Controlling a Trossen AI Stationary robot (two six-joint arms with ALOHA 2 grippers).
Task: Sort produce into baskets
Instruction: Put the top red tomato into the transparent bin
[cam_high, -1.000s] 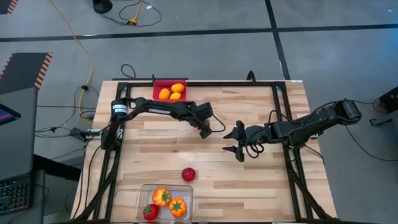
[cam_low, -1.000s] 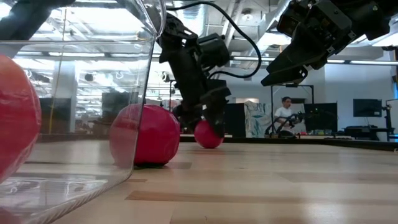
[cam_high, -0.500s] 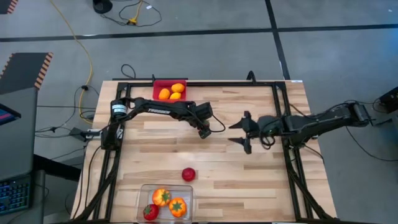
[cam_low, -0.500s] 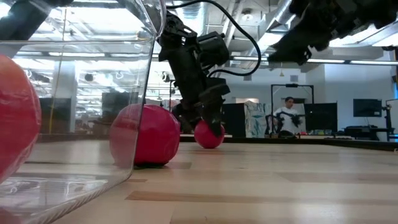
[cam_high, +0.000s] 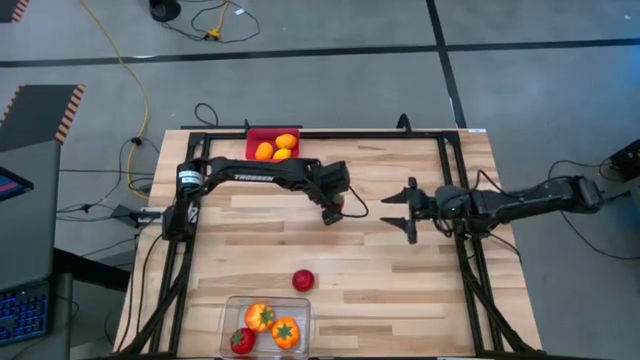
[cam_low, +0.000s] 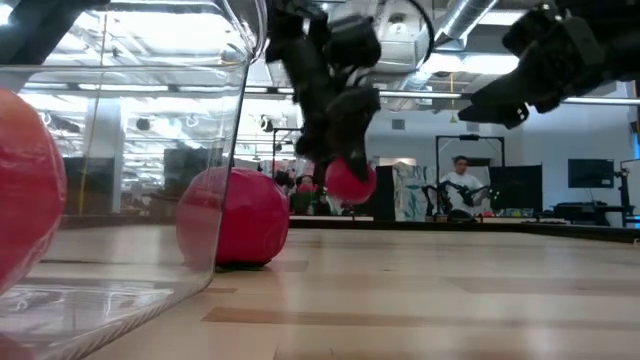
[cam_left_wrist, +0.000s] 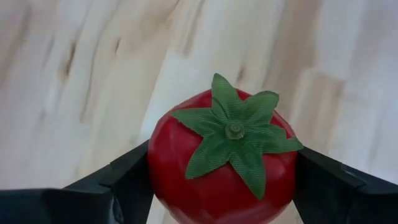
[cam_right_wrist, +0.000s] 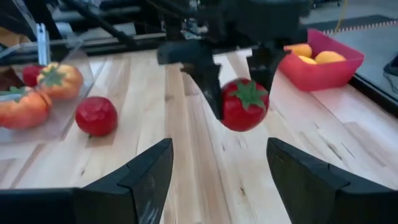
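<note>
The left gripper (cam_high: 333, 207) pinches a round red toy tomato with a green leafy cap (cam_left_wrist: 222, 161) across its middle — seemingly light, smooth, roll-prone — while the right gripper (cam_high: 405, 210), at three o'clock, hangs spread and empty.

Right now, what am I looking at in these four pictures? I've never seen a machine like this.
Two dark robot arms work at a pale wooden table, sorting toy produce. One picture looks down from above, one looks level across the tabletop, and two come from cameras on the arms' wrists. The left arm's end effector is shut on a red toy tomato with a green leafy top, held clear of the wood. The right arm's end effector is open and holds nothing. A second red round toy fruit lies loose on the table. The opaque red plastic bin holds orange and yellow pieces; the clear plastic bin holds two orange ones with green stems and a red one.
</note>
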